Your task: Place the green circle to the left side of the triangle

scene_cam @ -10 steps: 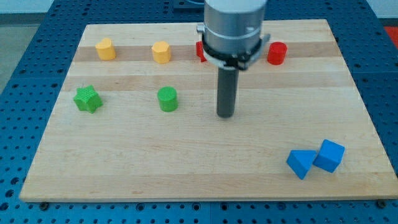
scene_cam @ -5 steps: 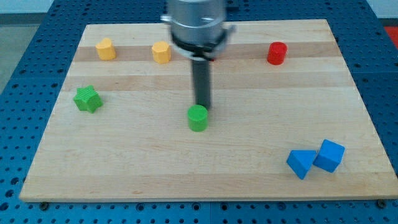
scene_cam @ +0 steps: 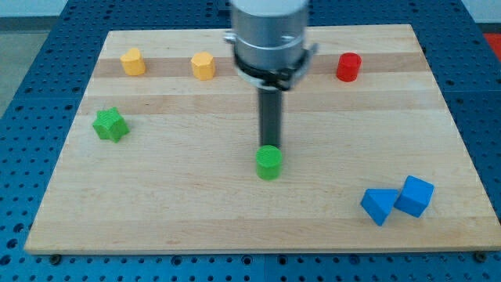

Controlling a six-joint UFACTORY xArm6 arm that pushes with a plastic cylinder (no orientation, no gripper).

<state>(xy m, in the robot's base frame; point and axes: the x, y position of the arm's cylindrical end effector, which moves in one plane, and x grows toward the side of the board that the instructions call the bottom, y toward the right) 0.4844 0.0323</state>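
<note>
In the last half second I pushed the green circle [scene_cam: 268, 163] toward 4 o'clock; my tip [scene_cam: 271, 147] touches its 12 o'clock edge. No fingers fitted. Blue triangle [scene_cam: 379, 205] remains well apart at 4 o'clock.

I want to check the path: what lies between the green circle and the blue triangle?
Nothing: in the camera view, only bare board separates the green circle from the blue triangle. My tip sits at the circle's far edge.

Arm housing [scene_cam: 270, 35] cut off at the view's top edge. My tip [scene_cam: 271, 148] meets green circle [scene_cam: 268, 163] at its far rim; contact cannot be told. Board [scene_cam: 156, 204] behind the housing hidden.
</note>
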